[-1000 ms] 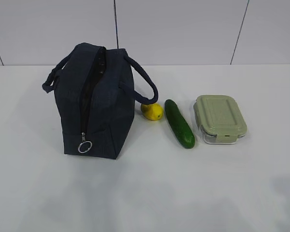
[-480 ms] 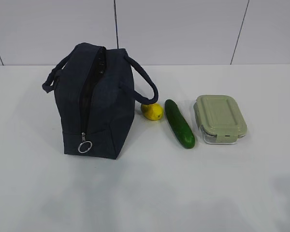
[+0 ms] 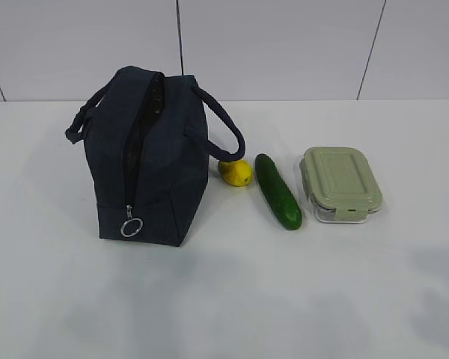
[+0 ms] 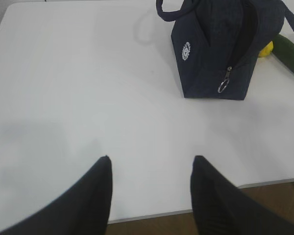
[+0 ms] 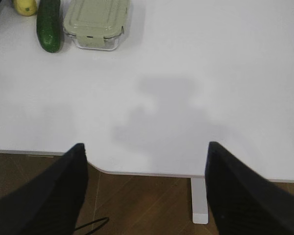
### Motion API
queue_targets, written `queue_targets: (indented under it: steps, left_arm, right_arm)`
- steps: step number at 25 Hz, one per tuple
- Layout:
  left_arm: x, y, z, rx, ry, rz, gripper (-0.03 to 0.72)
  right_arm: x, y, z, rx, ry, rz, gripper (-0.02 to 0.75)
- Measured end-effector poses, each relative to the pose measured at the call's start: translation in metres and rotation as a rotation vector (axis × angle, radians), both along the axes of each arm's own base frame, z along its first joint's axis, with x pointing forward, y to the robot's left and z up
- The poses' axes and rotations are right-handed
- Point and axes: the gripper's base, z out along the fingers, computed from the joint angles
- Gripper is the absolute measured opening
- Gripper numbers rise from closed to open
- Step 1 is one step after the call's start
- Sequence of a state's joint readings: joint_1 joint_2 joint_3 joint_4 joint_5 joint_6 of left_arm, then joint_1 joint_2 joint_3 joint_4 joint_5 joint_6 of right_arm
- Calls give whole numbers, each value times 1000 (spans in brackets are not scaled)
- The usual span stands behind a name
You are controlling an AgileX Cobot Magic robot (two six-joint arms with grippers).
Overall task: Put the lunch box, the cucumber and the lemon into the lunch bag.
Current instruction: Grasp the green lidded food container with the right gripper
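Observation:
The navy lunch bag [image 3: 146, 161] stands at the left of the white table [image 3: 224, 299], its zipper open along the top and its silver ring pull [image 3: 132, 226] hanging at the front. The lemon [image 3: 236, 172] lies just right of the bag, under a handle. The cucumber [image 3: 277, 191] lies beside it, and the lunch box [image 3: 340, 182] with its sage-green lid is to the right. The left wrist view shows the bag [image 4: 213, 54] far ahead of my open, empty left gripper [image 4: 152, 164]. My right gripper [image 5: 146, 149] is open and empty over the table's front edge, far from the lunch box [image 5: 94, 22] and cucumber [image 5: 49, 24].
Neither gripper shows in the exterior view. A pale panelled wall stands behind the table. The table's front edge [image 5: 152, 172] and a white table leg [image 5: 200, 200] over brown floor show below my right gripper.
The objects have not moved. A faint shadow at the lower right of the table in the exterior view has grown and shifted.

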State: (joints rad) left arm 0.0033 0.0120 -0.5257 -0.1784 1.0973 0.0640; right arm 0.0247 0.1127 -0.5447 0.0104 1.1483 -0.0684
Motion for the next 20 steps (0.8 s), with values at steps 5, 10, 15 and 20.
queue_targets:
  steps: [5,10,15,20]
  left_arm:
    - [0,0,0,0,0,0,372]
    - [0,0,0,0,0,0,372]
    - [0,0,0,0,0,0,372]
    - [0,0,0,0,0,0,372]
  right_arm:
    - [16,5,18,55,41,27,560]
    - [38,11,32,116,19,46,560]
    - [63,15,46,176,-18,55,560]
    - [89,18,64,166,-36,95,560]
